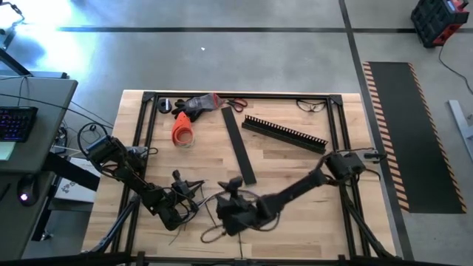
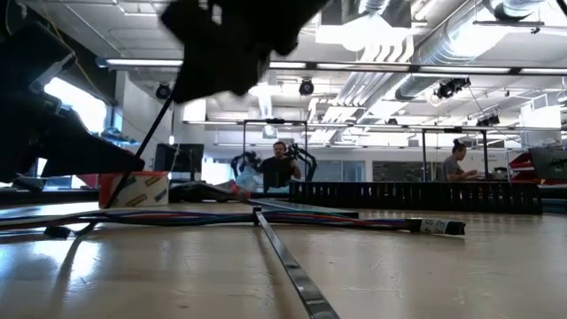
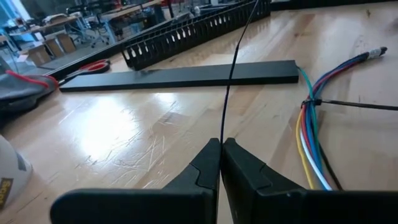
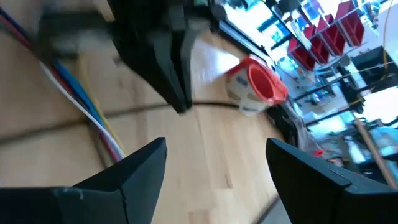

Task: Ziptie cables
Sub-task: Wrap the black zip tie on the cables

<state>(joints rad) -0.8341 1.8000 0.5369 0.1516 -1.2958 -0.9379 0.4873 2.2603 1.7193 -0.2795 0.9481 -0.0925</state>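
The cables (image 3: 309,134), a bunch of coloured wires, lie flat on the wooden table near its front edge (image 1: 211,218) (image 2: 266,217). A thin black tie (image 3: 309,102) circles them, its tail running off sideways. My left gripper (image 3: 221,142) (image 1: 185,191) is just left of the bunch, shut on a thin black zip-tie strand (image 3: 233,68). My right gripper (image 4: 217,149) (image 1: 230,192) hovers open above the table by the cables (image 4: 81,106), with nothing between its fingers. It faces the left gripper. My left gripper pinches the thin black strand (image 3: 222,132) between its two fingertips. The fingers lie nearly level and point right, across the table. The strand rises out of the fingertips and runs up and away, clear of the table. The fingers hide whatever lies below them.
A flat black strip (image 1: 240,148) lies mid-table, with a comb-toothed black channel (image 1: 284,133) beyond it. A red-and-white roll (image 1: 182,131), a grey and red tool (image 1: 198,103) and scissors (image 1: 235,103) sit at the far edge. People work at benches behind the table (image 2: 279,164).
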